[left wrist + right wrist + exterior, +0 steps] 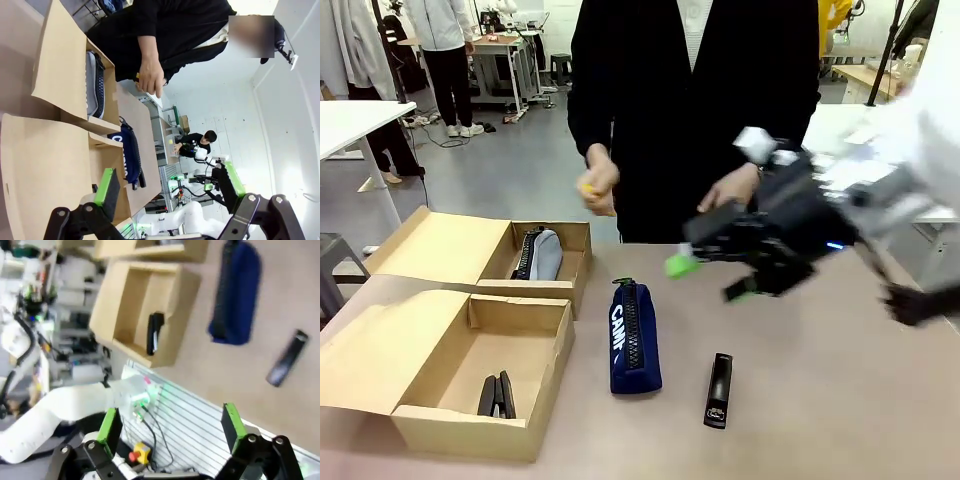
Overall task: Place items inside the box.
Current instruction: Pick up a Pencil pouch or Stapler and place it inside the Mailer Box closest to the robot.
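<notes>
Lying on the tan surface (pixel 840 400) at the lower middle of the front view, the navy pencil case (pixel 633 337) has its zip running up the top and white lettering along its side. It sits outside both boxes, just right of the near box (pixel 460 438). The slim black bar (pixel 718 390) lies to its right, near it but apart, also on the bare surface. In the lower left of the frame the black stapler (pixel 497 395) rests on the floor of the near box. Behind that, the far box (pixel 582 255) stands with its flaps open and the grey pencil case (pixel 540 255) lying inside. A person in black stands at the far edge, top middle. One hand (pixel 600 187) is closed around a small yellow thing (pixel 586 188), too small to make out. The other hand (pixel 732 187) is held out just behind the right claw (pixel 708 278). That claw hangs in the air right of centre, above the surface and blurred, its green pads spread apart with nothing between them. Its own wrist view shows the right claw (pixel 170 425) wide apart at the bottom edge, with the navy case (pixel 235 295), the bar (pixel 287 357) and the boxed stapler (pixel 155 333) beyond it. The left claw (pixel 169 185) is likewise spread wide and empty in its wrist view, looking over a box flap toward the grey case (pixel 92 82) and the navy case (pixel 129 152).
</notes>
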`<state>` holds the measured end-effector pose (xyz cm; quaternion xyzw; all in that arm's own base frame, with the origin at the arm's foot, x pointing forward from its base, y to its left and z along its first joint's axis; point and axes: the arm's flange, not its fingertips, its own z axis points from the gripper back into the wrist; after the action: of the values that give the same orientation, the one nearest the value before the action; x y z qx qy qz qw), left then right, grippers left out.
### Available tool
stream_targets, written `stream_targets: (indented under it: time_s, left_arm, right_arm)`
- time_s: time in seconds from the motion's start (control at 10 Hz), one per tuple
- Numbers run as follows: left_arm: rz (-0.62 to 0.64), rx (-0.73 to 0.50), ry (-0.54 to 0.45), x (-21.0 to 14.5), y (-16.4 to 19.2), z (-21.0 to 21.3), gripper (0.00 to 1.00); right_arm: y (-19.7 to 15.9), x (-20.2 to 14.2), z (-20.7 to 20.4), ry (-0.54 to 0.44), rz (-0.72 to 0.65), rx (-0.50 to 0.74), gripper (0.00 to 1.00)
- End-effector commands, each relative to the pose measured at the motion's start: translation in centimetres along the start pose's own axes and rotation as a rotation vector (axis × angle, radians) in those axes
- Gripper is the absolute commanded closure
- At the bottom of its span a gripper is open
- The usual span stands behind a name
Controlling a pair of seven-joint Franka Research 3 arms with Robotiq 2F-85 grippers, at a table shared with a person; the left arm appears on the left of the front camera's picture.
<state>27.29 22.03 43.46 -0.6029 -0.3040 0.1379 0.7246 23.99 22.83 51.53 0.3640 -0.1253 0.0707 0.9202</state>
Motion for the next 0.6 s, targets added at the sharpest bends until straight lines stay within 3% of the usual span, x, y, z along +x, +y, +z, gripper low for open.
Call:
stream_targets:
  time_s: [0.0, 0.3, 0.5]
  left_arm:
    - [-0.016, -0.018, -0.008, 0.0, -0.2, -0.1, 0.0]
    - [-0.016, -0.018, -0.008, 0.0, -0.2, -0.1, 0.0]
    - [-0.016, -0.018, -0.008, 0.0, -0.2, -0.1, 0.0]
  right_arm:
    - [-5.2, -3.5, 4.1, -0.085, -0.084, 0.02, 0.0]
    - [-17.8, -8.0, 10.2, -0.158, -0.234, 0.278, 0.0]
    - [-24.2, -10.6, 10.5, -0.159, -0.34, 0.314, 0.0]
